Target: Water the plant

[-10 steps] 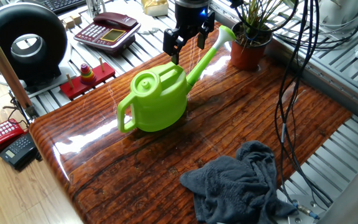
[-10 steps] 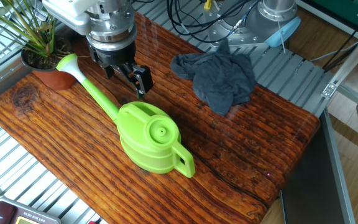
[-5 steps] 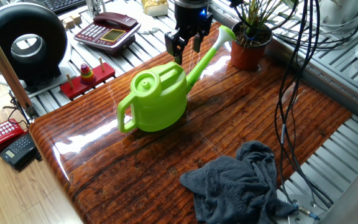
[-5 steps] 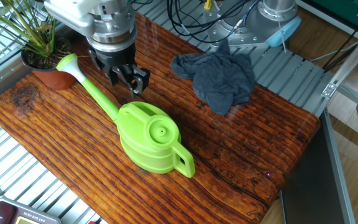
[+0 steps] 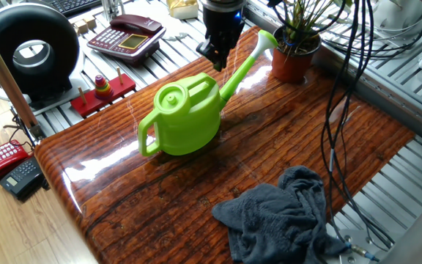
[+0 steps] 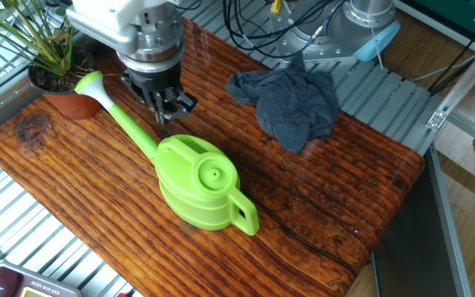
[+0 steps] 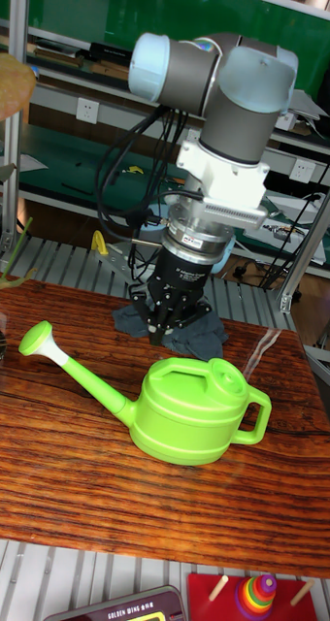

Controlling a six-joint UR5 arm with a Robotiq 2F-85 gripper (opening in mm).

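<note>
A: What is being seen nearest on the tabletop (image 5: 123, 213), and why is it being kept there?

B: A grey cloth (image 5: 284, 216) is lying crumpled at the near edge, probably being kept ready for spills. Behind it the green watering can (image 5: 182, 114) is standing upright on its base, untouched, with its handle turned toward the near corner and its spout (image 5: 247, 62) being aimed up at the plant (image 5: 297, 45). That layout is judged to be deliberate: only a tilt would be needed for water to be poured into the pot.

A: And where is the plant being kept?

B: At the far corner of the wood, just beyond the spout's rose, its thin leaves being spread above the brown pot.

A: What is being done with the tool (image 5: 216, 57)?

B: It is being held above the can's top, near the root of the spout, pointing down. Its fingers are being pressed together, clenched on nothing; no contact with the can is being made in any view.
</note>
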